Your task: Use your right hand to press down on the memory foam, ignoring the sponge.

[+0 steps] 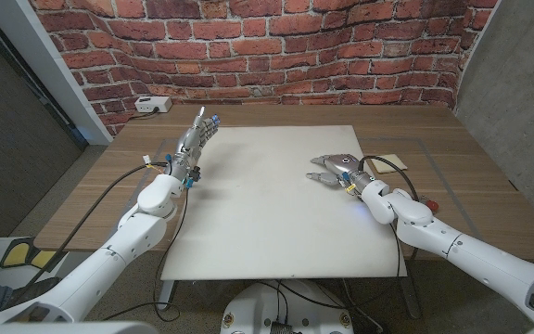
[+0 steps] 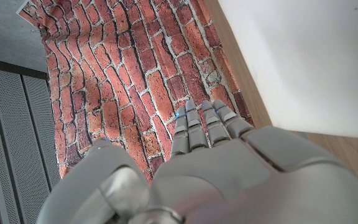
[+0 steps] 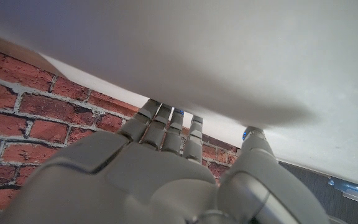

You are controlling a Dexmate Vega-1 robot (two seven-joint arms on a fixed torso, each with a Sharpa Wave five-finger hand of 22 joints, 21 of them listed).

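Your right hand (image 1: 334, 168) hovers empty, fingers spread, over the white sheet's (image 1: 267, 223) right part. A pale yellowish pad (image 1: 385, 161), foam or sponge, unclear, lies just right of it, behind your wrist.

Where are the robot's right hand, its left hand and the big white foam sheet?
right hand (image 1: 336, 170), head view, back of hand.
left hand (image 1: 197, 137), head view, palm area.
big white foam sheet (image 1: 267, 218), head view, bare middle.

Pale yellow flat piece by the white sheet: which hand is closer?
Right. The right hand is at the right edge of the large white sheet, just beside the pale yellow flat piece. The left hand is across the sheet, at its left edge.
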